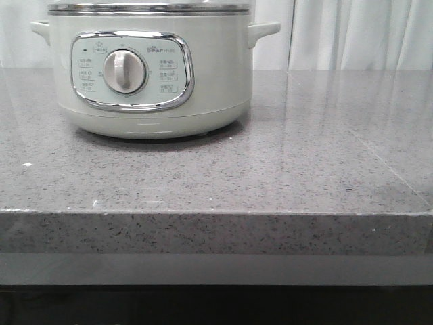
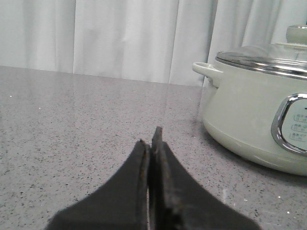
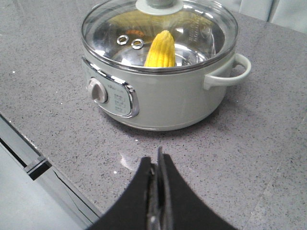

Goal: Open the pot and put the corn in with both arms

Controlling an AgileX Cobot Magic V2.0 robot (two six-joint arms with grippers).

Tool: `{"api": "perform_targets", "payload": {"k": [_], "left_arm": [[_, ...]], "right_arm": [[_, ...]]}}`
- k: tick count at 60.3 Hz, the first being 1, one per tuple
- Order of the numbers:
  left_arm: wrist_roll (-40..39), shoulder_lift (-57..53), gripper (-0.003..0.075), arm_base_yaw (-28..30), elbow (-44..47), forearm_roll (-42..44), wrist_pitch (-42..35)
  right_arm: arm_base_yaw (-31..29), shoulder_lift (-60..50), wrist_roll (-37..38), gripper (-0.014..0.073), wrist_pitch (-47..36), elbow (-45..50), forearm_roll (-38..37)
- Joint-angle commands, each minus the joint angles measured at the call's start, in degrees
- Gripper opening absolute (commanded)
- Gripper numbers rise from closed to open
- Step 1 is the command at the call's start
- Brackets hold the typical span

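One pot [image 1: 152,68] is sitting on the grey speckled table [image 1: 270,169], toward the left half of the front view and set back from the near edge. It is showing one round dial [image 1: 124,72] inside one chrome-framed control panel [image 1: 132,70], and two side handles, one sticking out at each side. One glass lid [image 3: 160,31] with a steel rim is resting on top of the pot, closing it, with one pale knob [image 3: 158,5] at its centre and two small metal vent rings near each other on the glass. One corn [image 3: 159,49] cob is lying inside the pot, seen through the lid from the right wrist view, its pointed tip tilting upward.

Two pincers are showing, one in each wrist view. The left pincer [image 2: 152,143] is hanging some way above the table with its two dark fingers pressed together, holding nothing, well apart from the pot's handle [image 2: 207,70]. The right pincer [image 3: 157,165] is likewise clamped tight on nothing, sitting higher over the table, near the pot's front but not touching it.

White curtains [image 1: 358,34] are hanging behind the table.
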Motion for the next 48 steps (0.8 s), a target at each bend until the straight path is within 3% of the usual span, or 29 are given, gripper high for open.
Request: {"api": "perform_targets", "payload": {"k": [1,48], "left_arm": [[-0.32,-0.84,-0.002,-0.3,0.72,-0.38,-4.82],[-6.43,-0.84,-0.002,-0.3,0.72,5.99,-7.29]], "right_arm": [[-0.35,-0.4,-0.36,-0.012,-3.95,-1.54,0.5],[-0.35,-0.4,-0.36,-0.012,-3.95,-1.54,0.5]]}}
